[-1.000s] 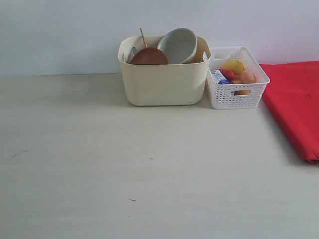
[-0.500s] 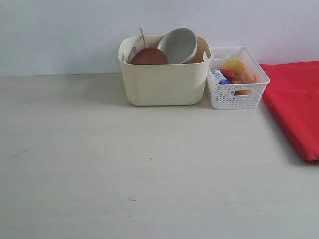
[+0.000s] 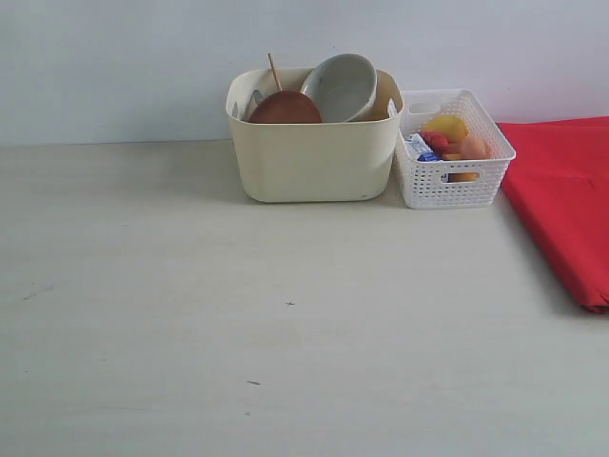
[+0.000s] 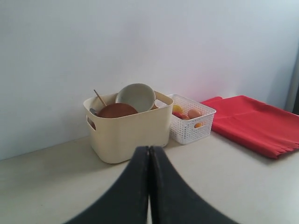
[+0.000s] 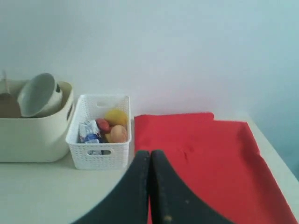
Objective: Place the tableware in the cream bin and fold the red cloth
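The cream bin (image 3: 314, 152) stands at the back of the table against the wall. Inside it lean a pale bowl (image 3: 341, 88), a round brown plate (image 3: 284, 108) and a wooden chopstick (image 3: 273, 71). A red cloth (image 3: 569, 195) lies folded flat at the right edge, also in the right wrist view (image 5: 205, 154). Neither arm shows in the exterior view. My left gripper (image 4: 149, 149) is shut and empty, well short of the bin (image 4: 128, 133). My right gripper (image 5: 150, 153) is shut and empty, held high, facing the cloth.
A white lattice basket (image 3: 447, 181) holding foods and a milk carton stands touching the bin's right side. The pale wall runs just behind both containers. The table's right edge (image 5: 275, 158) lies close beside the cloth.
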Available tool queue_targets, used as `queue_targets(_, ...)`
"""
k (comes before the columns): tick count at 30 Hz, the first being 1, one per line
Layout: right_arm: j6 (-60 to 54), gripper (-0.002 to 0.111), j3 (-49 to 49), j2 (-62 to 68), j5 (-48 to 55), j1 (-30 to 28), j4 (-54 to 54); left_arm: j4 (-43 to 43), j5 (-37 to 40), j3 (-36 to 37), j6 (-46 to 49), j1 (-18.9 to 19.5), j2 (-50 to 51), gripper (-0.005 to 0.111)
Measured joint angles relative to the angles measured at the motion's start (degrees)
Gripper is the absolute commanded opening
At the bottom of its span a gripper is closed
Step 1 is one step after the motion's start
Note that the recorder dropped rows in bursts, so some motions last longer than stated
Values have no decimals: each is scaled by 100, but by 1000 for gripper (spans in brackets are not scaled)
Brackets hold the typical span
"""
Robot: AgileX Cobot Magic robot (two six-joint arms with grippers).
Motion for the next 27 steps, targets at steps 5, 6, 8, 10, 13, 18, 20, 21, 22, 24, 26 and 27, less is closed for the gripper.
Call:
queue_targets(5,-144,0,252,-726,-94,664,13,12,12,0,0,0,0,0)
queue_targets(6,-144,0,294,-786,-106,756,2,17,12,0,0,0,0,0)
queue_targets(8,-154,0,401,-868,-116,971,2,45,12,0,0,0,0,0)
queue_targets(10,-168,0,509,-893,-116,1155,2,58,1,0,0,0,0,0)
queue_targets(13,-156,0,712,-913,-129,1326,2,58,-75,0,0,0,0,0)
queue_targets(18,-125,0,1007,-913,-370,1378,105,58,-218,0,0,0,0,0)
queue_targets(20,-115,0,1080,-913,-528,1382,216,58,-218,0,0,0,0,0)
queue_targets(21,-115,0,1121,-913,-591,1382,292,58,-218,0,0,0,0,0)
queue_targets(22,-104,0,1135,-913,-606,1382,366,58,-218,0,0,0,0,0)
queue_targets(24,-82,0,1136,-913,-649,1382,509,58,-218,0,0,0,0,0)
queue_targets(26,-68,0,1136,-927,-674,1382,568,58,-218,0,10,0,0,0)
queue_targets(27,-68,0,1136,-947,-684,1382,595,58,-218,0,10,0,0,0)
